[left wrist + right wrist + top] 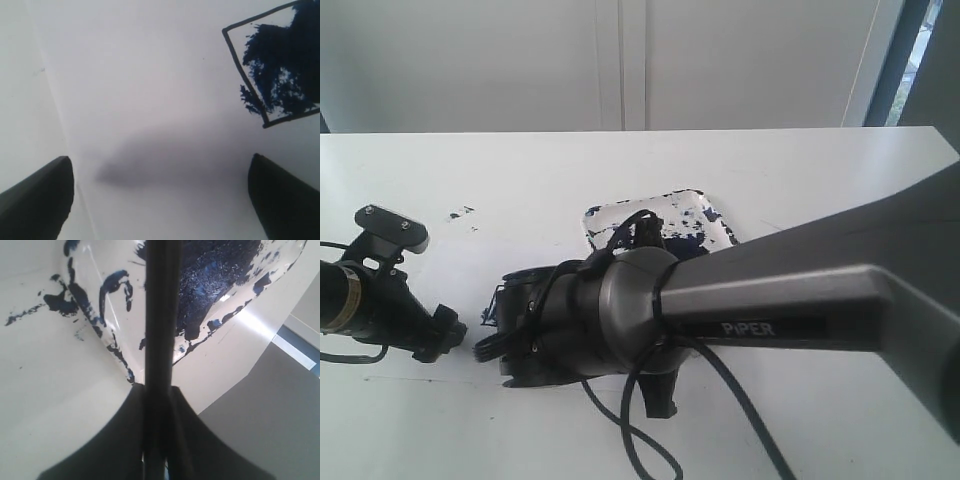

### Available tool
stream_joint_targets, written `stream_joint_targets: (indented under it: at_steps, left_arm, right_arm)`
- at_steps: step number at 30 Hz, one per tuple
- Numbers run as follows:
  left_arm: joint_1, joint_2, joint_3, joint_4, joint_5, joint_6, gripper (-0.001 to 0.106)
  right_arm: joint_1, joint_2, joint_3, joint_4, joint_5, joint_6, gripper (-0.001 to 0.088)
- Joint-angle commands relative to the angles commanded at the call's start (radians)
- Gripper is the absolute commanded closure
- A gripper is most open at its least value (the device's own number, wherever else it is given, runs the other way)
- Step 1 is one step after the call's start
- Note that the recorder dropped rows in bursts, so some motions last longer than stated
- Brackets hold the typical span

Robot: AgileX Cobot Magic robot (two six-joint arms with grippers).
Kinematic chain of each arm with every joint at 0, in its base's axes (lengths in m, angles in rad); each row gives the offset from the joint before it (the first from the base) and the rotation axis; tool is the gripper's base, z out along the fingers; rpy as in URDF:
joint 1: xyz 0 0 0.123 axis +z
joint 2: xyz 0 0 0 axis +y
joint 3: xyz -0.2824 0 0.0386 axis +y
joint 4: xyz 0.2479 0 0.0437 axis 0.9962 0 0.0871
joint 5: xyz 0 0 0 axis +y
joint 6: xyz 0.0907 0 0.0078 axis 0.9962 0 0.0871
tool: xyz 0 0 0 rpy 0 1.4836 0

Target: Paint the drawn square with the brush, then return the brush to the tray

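Table [820, 170]: carrying the tray at mid-surface.
Tray [692, 205]: lying flat, showing dark blue blotches.
Right gripper [159, 390]: clamping the brush, hanging over the tray rim.
Left gripper [160, 200]: standing wide apart, empty, hovering near the square.
Square [272, 65]: showing blue smears inside.
Brush [161, 315]: pointing across the tray's paint patch.
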Motion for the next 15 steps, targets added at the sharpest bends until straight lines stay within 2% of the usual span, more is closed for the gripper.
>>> stream_joint_targets:
  at_steps: [9,15]
  left_arm:
    - [0.0,-0.015,0.0,0.0,-0.014,0.005,0.011]
    - [0.0,-0.015,0.0,0.0,-0.031,0.001,0.011]
  right_arm:
    - [0.0,0.008,-0.096,0.008,0.0,0.004,0.0868]
    - [0.0,0.09,-0.119,0.008,0.0,-0.01,0.0868]
